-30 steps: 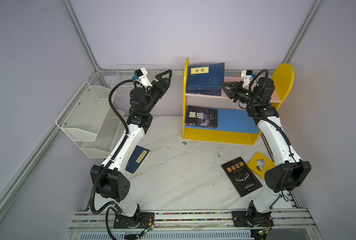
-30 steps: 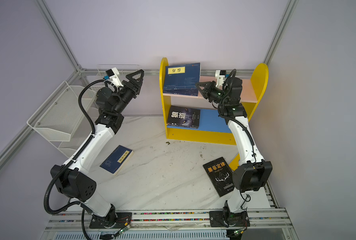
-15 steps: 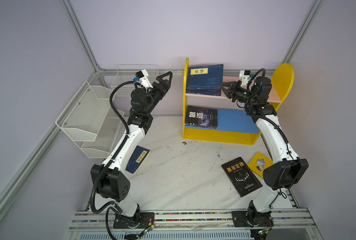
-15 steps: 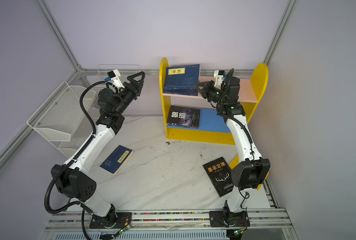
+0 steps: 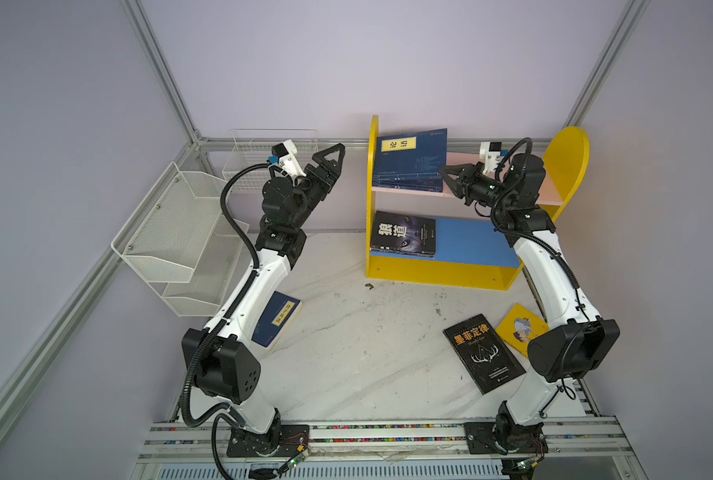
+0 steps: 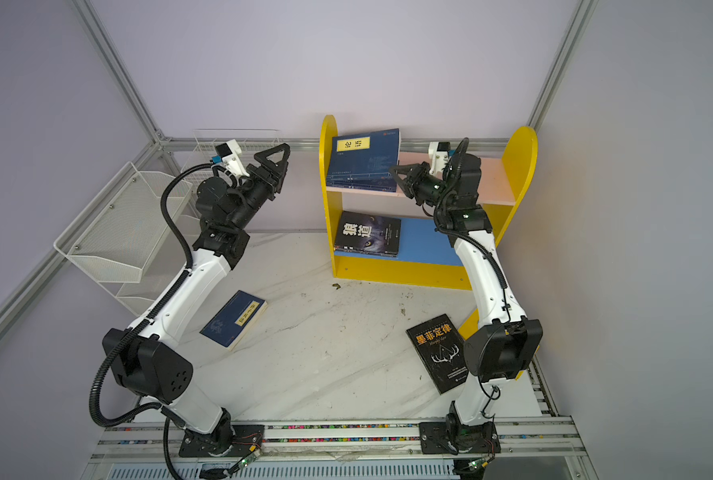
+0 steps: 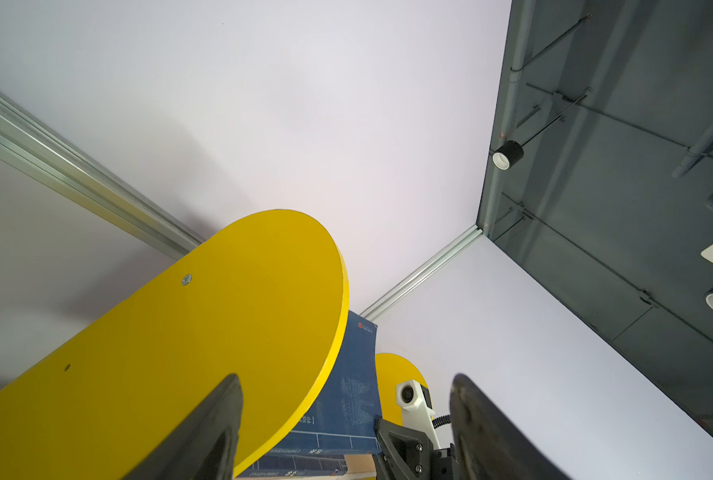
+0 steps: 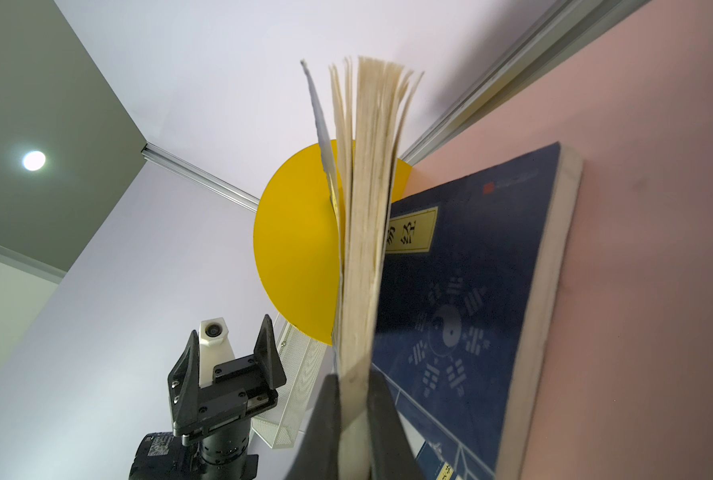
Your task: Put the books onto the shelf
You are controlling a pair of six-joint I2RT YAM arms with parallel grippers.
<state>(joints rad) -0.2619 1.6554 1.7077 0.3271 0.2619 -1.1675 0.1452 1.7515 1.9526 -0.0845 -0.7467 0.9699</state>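
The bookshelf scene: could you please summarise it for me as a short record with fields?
Pink upper board: tilted navy book, plus flat navy book lying on it.
Blue lower board: wolf-cover black book, lying flat.
Table: loose navy book, antler-cover black book, yellow book, all unshelved.
Left gripper: open, empty, raised beside the shelf.
Right gripper: shut on the tilted navy book's page edge.

Shelf (image 5: 429, 277) at table (image 5: 367, 357) rear; books (image 5: 408, 166) on both boards (image 5: 471, 245), three before it.
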